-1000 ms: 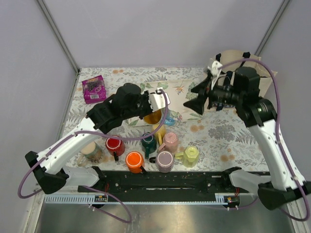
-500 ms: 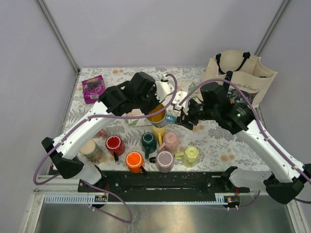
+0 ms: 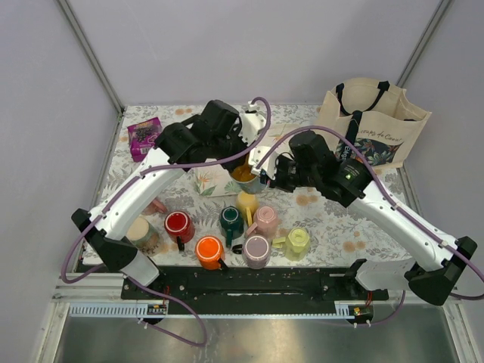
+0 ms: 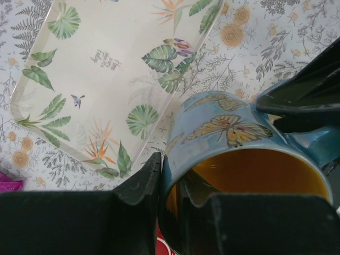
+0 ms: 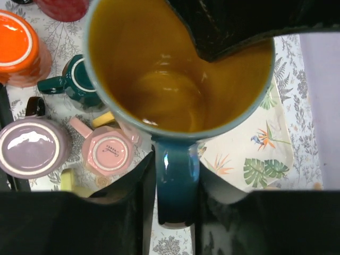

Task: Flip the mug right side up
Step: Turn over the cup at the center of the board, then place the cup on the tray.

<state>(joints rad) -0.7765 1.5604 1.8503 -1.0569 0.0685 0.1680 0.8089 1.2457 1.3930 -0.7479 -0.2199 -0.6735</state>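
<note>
Only a sliver of the salmon-pink mug (image 3: pixel 156 206) shows beside my left arm, so I cannot tell how it lies. Both grippers hold another mug, blue with butterflies and an orange inside (image 3: pixel 246 175) (image 4: pixel 228 133) (image 5: pixel 175 79), above the table with its mouth facing up. My left gripper (image 3: pixel 240 162) (image 4: pixel 172 178) is shut on its rim, one finger inside and one outside. My right gripper (image 3: pixel 266 175) (image 5: pixel 177 175) is shut on its dark blue handle (image 5: pixel 177 186), one finger pressed to each side.
A leaf-print tray (image 3: pixel 212 183) (image 4: pixel 106 69) lies under the held mug. Near the front stand red (image 3: pixel 178 224), orange (image 3: pixel 209 249), teal (image 3: pixel 231 219), upturned pale pink (image 3: pixel 265 221), mauve (image 3: pixel 256 249) and yellow-green (image 3: pixel 296 242) mugs. A tote bag (image 3: pixel 374 125) stands back right, a purple box (image 3: pixel 145 138) back left.
My right arm has swung in from the back right to the blue mug, and its jaws have closed round the handle. My left arm has kept the mug in about the same place.
</note>
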